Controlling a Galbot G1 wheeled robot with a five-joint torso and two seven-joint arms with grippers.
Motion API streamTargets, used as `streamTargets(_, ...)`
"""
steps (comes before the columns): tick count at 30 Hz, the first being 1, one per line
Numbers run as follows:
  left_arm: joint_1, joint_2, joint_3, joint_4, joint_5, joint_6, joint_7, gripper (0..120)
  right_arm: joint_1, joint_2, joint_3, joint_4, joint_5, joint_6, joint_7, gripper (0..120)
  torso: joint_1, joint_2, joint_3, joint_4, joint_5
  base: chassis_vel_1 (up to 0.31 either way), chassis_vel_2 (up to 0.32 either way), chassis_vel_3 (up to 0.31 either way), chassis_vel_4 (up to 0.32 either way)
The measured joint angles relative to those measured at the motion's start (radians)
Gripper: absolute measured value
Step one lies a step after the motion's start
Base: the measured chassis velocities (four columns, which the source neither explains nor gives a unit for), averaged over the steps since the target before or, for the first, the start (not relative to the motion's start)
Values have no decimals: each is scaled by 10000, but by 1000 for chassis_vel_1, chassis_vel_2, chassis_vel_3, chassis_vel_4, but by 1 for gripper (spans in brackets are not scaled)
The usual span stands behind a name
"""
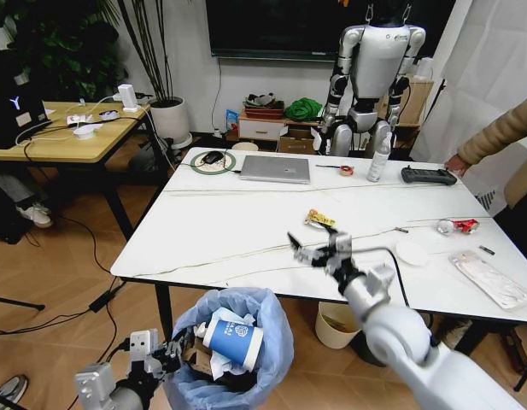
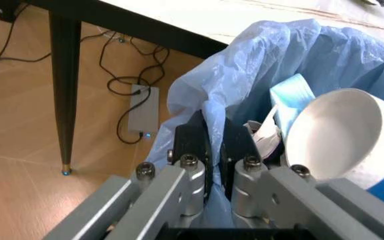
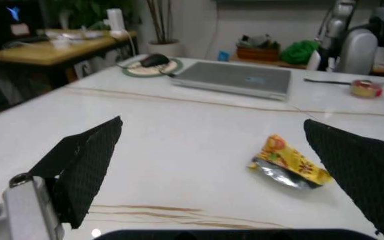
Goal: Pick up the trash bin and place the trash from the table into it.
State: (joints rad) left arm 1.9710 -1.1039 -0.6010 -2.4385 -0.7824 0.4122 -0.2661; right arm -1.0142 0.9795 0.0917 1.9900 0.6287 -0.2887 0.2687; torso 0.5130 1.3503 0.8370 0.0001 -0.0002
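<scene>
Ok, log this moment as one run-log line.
left tool: shut on trash bin bag rim | right tool: open, above table, near yellow snack wrapper

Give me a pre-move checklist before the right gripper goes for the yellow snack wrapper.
1. Right gripper open, fingers spread wide over the table: ok.
2. Yellow snack wrapper lies between and beyond the open fingers, nothing on top of it: ok.
3. Left gripper shut on the light-blue bag at the rim of the trash bin: ok.
4. Trash bin held below the table's near edge: ok.
5. Room left in the bin beside the blue paper cup: cannot tell.
6. Person's sleeve at the far right of the table, away from the wrapper: ok.
</scene>
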Motion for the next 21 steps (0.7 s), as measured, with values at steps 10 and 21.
streamTargets(10,10,-108,-37,-7,7,-8,-2,0,1515,1042,653,-2512,102,-1286,-1446,100,0,0,0,-1,2,0,0,0,0)
streamTargets(21,47,-175,-71,-13,43,-19,-6,0,2558,1539,586,-4774,-439,-1294,-2259,100,1,0,0,0,3,0,0,0,0)
